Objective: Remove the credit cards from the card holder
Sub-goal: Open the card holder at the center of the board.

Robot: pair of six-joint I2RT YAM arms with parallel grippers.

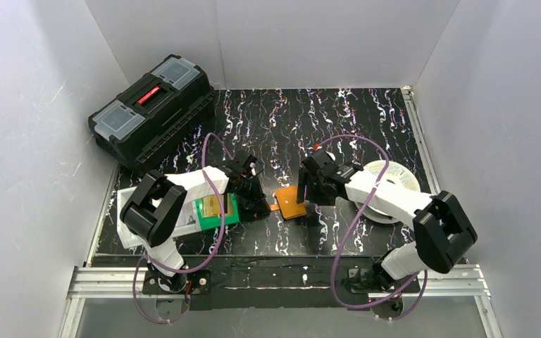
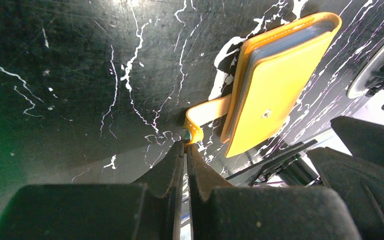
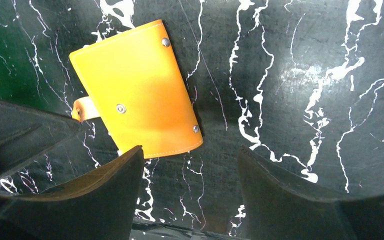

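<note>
The card holder [image 1: 291, 201] is a small orange wallet lying folded shut on the black marbled table, also seen as the card holder [image 3: 137, 92] and the card holder [image 2: 275, 80]. Its strap [image 2: 205, 111] hangs unfastened to one side. My left gripper [image 2: 185, 144] is shut, its tips pinching the very end of that strap by the snap. My right gripper [image 3: 190, 159] hangs open just at the wallet's near edge, with nothing between its fingers. Silvery pocket edges [image 2: 285, 42] show between the covers; the credit cards inside are hidden. A gold-yellow card [image 1: 213, 205] lies in the green bin.
The green bin [image 1: 231, 217] sits under the left arm beside a white tray [image 1: 127, 211]. A black toolbox [image 1: 151, 109] stands at the back left. A round white patterned disc [image 1: 394, 179] lies under the right arm. White walls close in three sides.
</note>
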